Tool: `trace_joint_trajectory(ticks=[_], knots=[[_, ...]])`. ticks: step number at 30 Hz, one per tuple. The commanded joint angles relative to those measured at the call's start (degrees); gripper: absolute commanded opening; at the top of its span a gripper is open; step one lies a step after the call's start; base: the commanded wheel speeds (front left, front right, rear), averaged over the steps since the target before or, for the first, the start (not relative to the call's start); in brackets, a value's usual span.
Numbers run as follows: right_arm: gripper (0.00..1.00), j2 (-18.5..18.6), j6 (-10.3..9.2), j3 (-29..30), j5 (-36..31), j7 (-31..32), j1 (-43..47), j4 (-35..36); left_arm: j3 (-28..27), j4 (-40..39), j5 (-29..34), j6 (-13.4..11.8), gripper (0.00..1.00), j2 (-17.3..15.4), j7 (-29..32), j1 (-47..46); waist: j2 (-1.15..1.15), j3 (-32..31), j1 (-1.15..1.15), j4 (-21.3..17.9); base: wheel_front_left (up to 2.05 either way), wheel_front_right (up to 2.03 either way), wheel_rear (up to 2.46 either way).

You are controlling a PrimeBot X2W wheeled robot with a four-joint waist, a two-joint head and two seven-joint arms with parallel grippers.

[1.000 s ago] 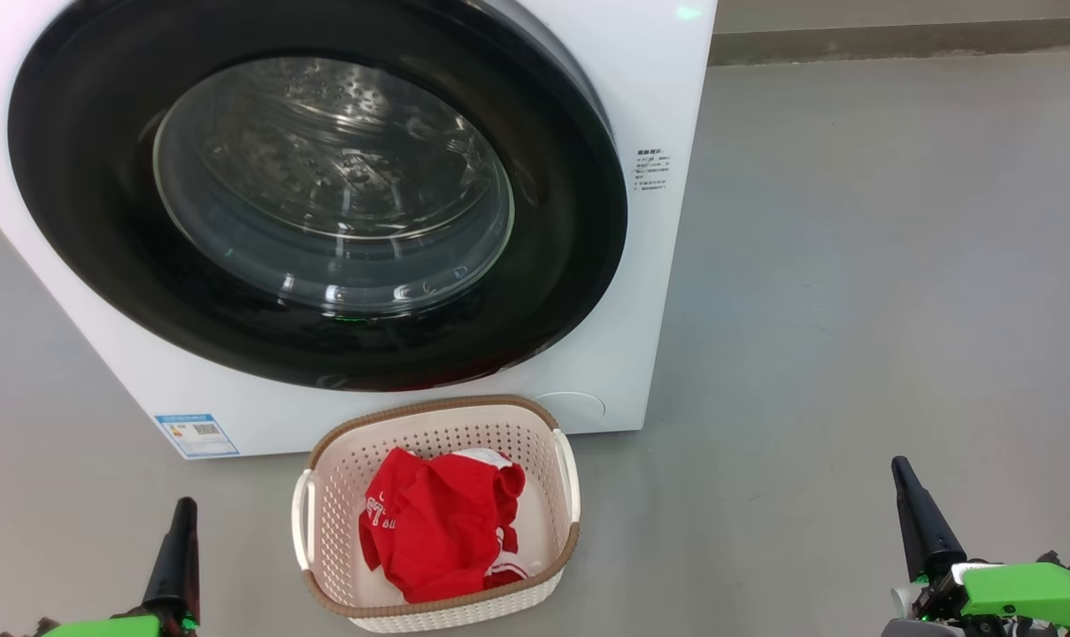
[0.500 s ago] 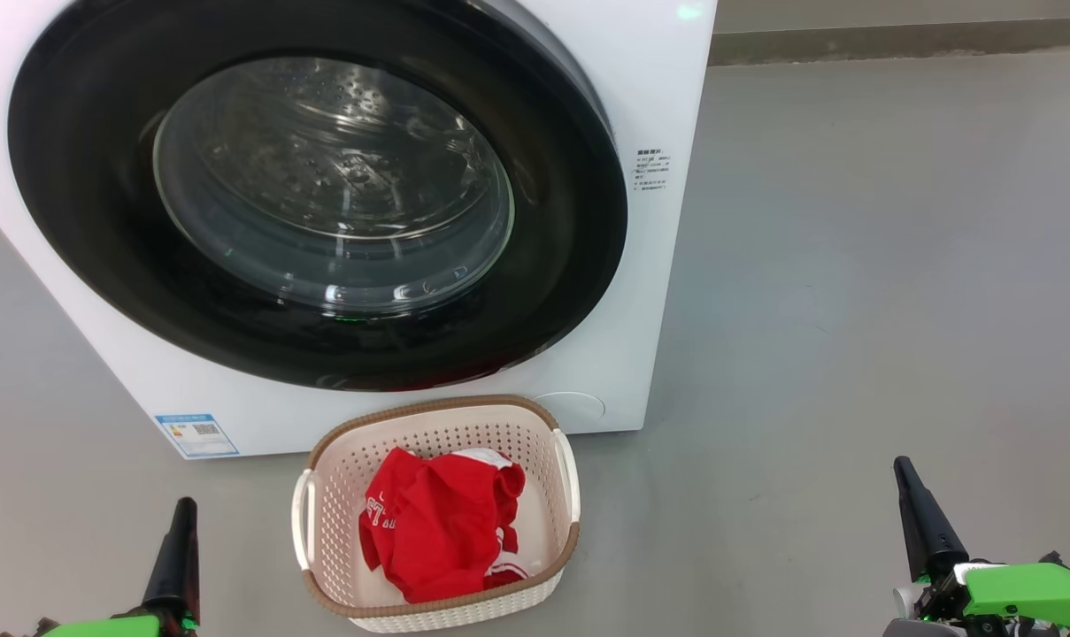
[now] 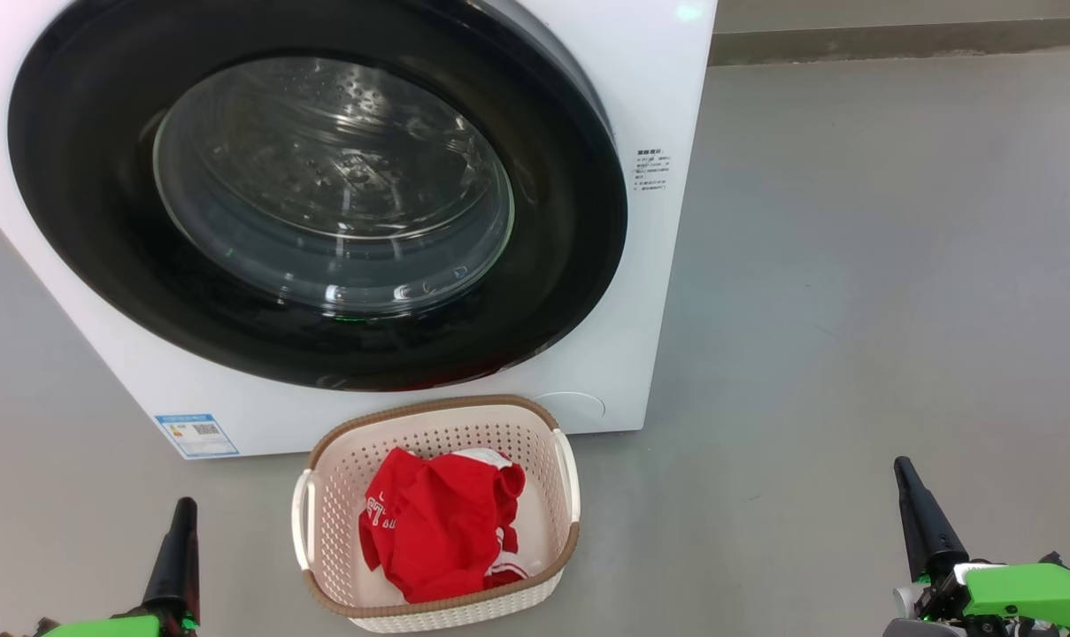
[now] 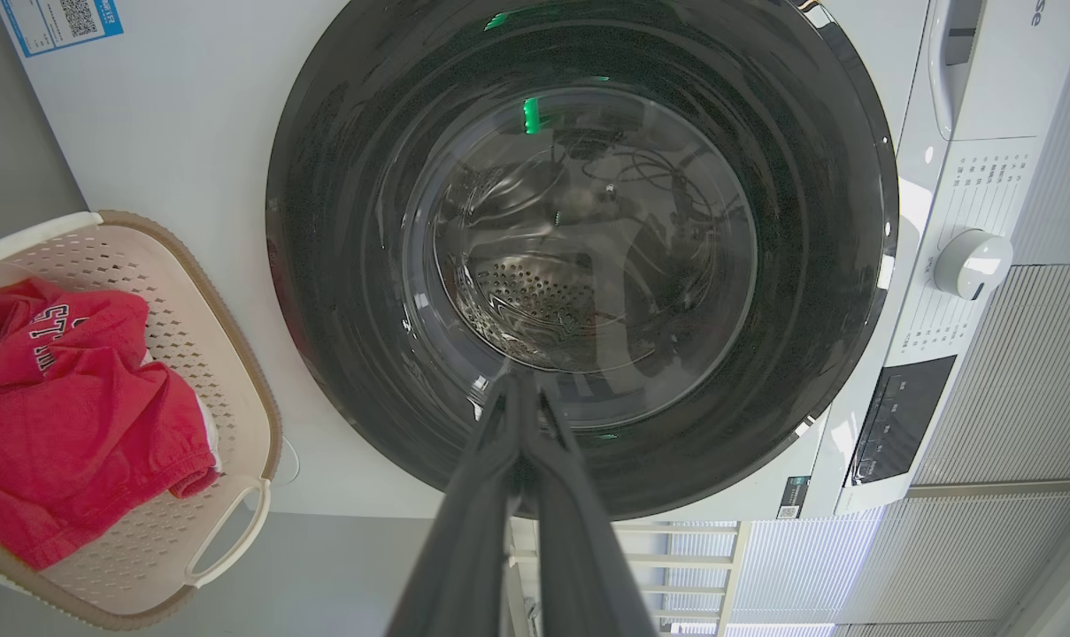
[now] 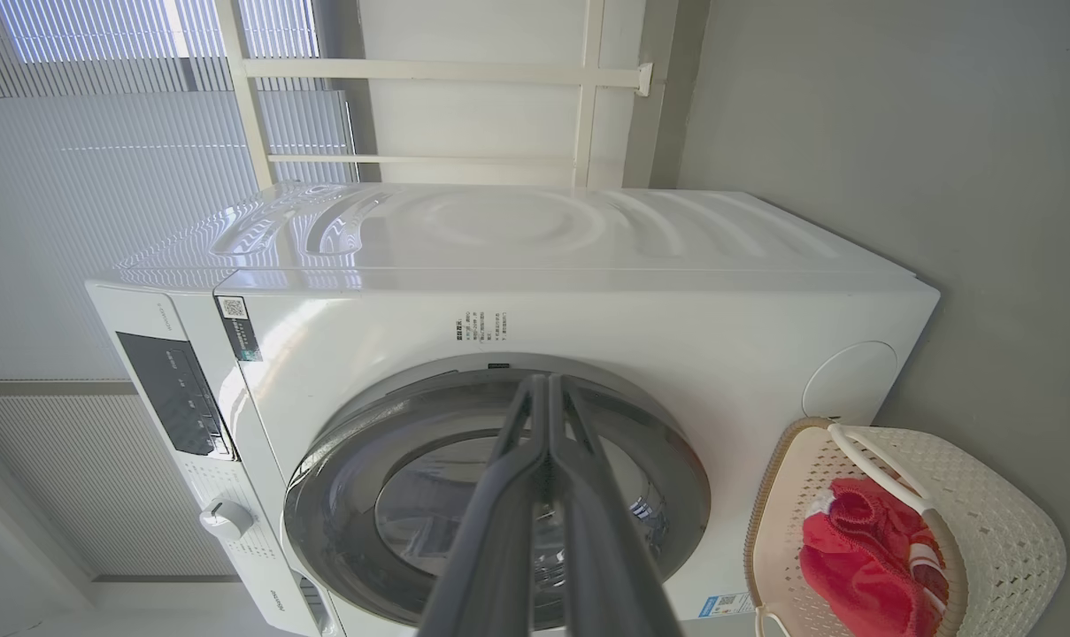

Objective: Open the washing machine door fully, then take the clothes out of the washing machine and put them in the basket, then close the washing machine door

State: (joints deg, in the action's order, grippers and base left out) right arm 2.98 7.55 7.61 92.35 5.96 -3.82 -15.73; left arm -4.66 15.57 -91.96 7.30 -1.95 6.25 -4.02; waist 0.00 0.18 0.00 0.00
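In the head view, the large round washing machine door (image 3: 318,199), with its glossy black rim and bulging clear glass, lies flat against the front of the big white front-loading washing machine (image 3: 650,80). It looks shut, though the pictures cannot show whether it is latched. Through the glass the perforated steel drum looks bare of fabric. The bright red clothes (image 3: 437,522) with white trim lie bunched inside the small cream perforated basket (image 3: 340,495) with the brown woven-look rim. The basket stands on the grey floor just in front of the machine, at 6 o'clock from the door.

The left gripper (image 3: 183,509) and the right gripper (image 3: 901,471) both have their dark fingers pressed together and hold nothing. Each hangs high over the floor, apart from everything.

By the look of it all three steps are done. If the door needs a last push to seat it, the relation that matters is this: the door lies at about 1 o'clock from the left gripper and at about 10 o'clock from the right. The left gripper is the nearer, and its wrist view looks straight along its fingers at the glass.
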Motion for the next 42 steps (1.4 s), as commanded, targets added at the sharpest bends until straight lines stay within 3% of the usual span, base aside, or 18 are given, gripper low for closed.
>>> trace_joint_trajectory(ticks=[1,42], knots=[[0.00,0.11,-0.06,-1.34,0.03,0.32,-2.34,1.72,-1.89,-1.51,-0.17,0.19,0.00,-0.93,0.27,-2.17,0.00,0.00,0.00,0.00,0.00,0.00,0.00],[0.00,0.01,-0.06,-1.19,-0.10,0.44,-2.35,1.71,-1.87,-1.52,-0.19,0.19,0.00,-0.93,0.25,-2.17,0.00,0.00,0.00,0.00,0.00,0.00,0.00]])
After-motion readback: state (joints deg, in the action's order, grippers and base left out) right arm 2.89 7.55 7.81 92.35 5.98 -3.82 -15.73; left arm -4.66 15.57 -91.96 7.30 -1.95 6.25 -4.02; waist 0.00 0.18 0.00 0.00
